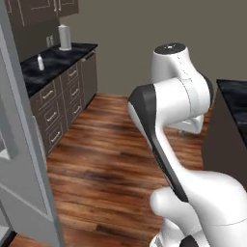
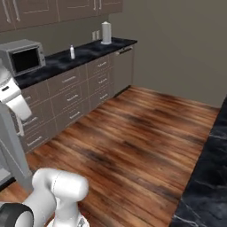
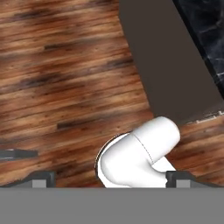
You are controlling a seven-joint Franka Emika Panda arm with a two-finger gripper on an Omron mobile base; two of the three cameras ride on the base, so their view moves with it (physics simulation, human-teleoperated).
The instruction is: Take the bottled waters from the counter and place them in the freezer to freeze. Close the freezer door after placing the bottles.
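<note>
- Barely begun, by the look of it: one bottled water (image 1: 41, 62) stands upright on the black marble tabletop (image 1: 53, 65), well apart from the arm.
- Same bottle sits between a microwave (image 2: 23, 56) and a white paper-towel roll (image 2: 106, 33), nearer the tabletop's middle than either end.
- Cannot make out a second bottle anywhere on that surface.
- Claw (image 3: 111, 176) spread wide and holding nothing, its two dark tips apart, aimed down at the wooden floor (image 3: 65, 78).
- Tall grey panel (image 1: 24, 159) at the near left edge, probably the freezer door standing open; inside of the compartment hidden.
- Left to do, as judged: reach the tabletop, pick up the bottle, carry it to the freezer, repeat for the other, shut the door.
- Tabletop black with white veining, over taupe drawers (image 2: 66, 97) with silver bar handles; dark cupboards above.
- Room otherwise plain: striped brown plank floor, bare grey-brown wall (image 2: 177, 48), a second dark marble top (image 2: 208, 177) close by on the right.
</note>
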